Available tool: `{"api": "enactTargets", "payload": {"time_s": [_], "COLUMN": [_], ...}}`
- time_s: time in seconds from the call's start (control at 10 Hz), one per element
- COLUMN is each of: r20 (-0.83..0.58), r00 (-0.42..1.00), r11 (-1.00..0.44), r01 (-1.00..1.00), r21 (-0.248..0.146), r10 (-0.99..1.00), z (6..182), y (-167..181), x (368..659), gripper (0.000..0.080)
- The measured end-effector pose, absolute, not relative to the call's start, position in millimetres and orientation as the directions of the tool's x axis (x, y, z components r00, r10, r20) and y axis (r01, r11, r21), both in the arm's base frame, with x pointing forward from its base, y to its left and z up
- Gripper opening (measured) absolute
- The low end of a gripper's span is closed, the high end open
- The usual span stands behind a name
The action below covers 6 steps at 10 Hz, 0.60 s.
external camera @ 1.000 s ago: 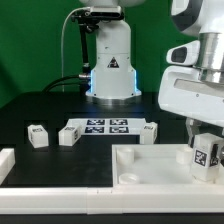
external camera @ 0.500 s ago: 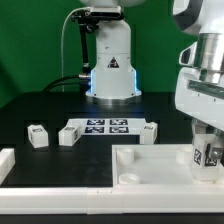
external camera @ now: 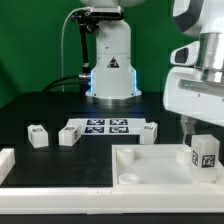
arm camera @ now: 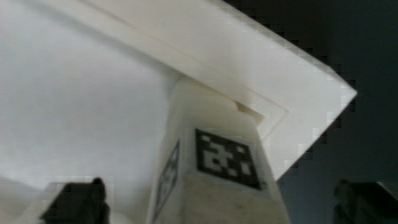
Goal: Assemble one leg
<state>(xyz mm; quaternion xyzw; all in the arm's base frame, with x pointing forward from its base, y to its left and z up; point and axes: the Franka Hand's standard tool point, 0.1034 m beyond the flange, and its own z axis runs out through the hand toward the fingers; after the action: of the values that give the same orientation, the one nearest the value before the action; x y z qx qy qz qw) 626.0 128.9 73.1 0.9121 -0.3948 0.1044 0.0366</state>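
The small white plastic leg block with the black-and-white square tag (external camera: 204, 156) stands upright on the large white square tray-like piece (external camera: 150, 165), near its corner at the exterior view's right, long axis vertical, tag facing the exterior camera. The robot's claw (external camera: 201, 127) hangs just above it, dark fingertips (arm camera: 73, 199) spread wide on either side of the block and clear of it, holding nothing. In the wrist view the leg (arm camera: 217, 150) sits squarely between those tips, on the white tray-like piece
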Motion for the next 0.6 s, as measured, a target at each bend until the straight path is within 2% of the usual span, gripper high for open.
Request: {"api": "enactTargets", "payload": {"time_s": [0.3,0.6], "r20": [0.212,0.186], "r00": [0.902,0.979], "r11": [-0.914,-0.982], "r01": [-0.400,-0.108], "r21": [0.076,0.153], "r10": [-0.377,-0.078], "z": [73.9,75.9], "y": [124.7,124.7], "x": [627.5,627.4], "gripper": [0.0649,0.0649]}}
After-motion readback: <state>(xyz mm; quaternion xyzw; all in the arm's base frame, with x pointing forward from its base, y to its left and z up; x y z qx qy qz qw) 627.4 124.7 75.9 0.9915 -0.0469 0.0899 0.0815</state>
